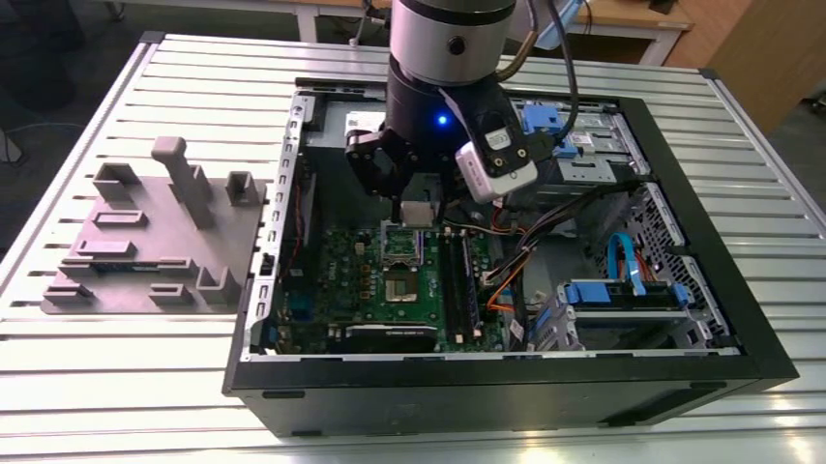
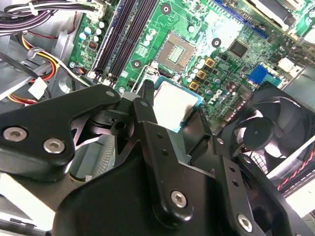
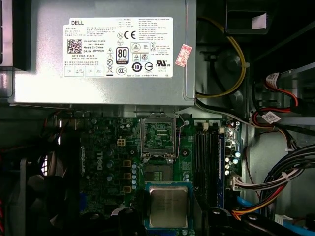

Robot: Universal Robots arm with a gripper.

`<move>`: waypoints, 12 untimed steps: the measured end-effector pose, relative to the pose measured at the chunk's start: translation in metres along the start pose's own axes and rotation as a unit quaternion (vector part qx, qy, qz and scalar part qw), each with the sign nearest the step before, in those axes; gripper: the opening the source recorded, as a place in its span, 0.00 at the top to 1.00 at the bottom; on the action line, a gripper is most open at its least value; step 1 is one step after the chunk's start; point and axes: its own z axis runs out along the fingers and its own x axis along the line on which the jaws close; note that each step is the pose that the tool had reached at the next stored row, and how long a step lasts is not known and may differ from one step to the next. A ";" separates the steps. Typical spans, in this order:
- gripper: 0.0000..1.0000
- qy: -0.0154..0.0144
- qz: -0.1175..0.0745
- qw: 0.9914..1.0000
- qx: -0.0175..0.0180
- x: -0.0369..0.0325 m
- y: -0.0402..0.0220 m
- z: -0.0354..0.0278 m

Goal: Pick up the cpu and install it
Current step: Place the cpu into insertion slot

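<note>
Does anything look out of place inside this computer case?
Nothing looks damaged. The cpu is not seated: the end effector grips it above the motherboard, whose socket is empty, its frame flipped open.

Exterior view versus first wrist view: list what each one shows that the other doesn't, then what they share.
Exterior view: the grey fixture block on the slatted table, and the arm reaching into the case. First wrist view: the power supply's label. Shared: the gripper shut on the cpu over the green motherboard with its memory sticks.
</note>
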 end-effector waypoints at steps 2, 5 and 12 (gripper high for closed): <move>0.53 0.000 0.000 1.000 0.000 0.0000 0.0000 0.0007; 0.53 0.000 0.000 1.000 0.000 0.0000 -0.0001 0.0043; 0.53 0.000 0.000 1.000 0.000 -0.0001 -0.0006 0.0169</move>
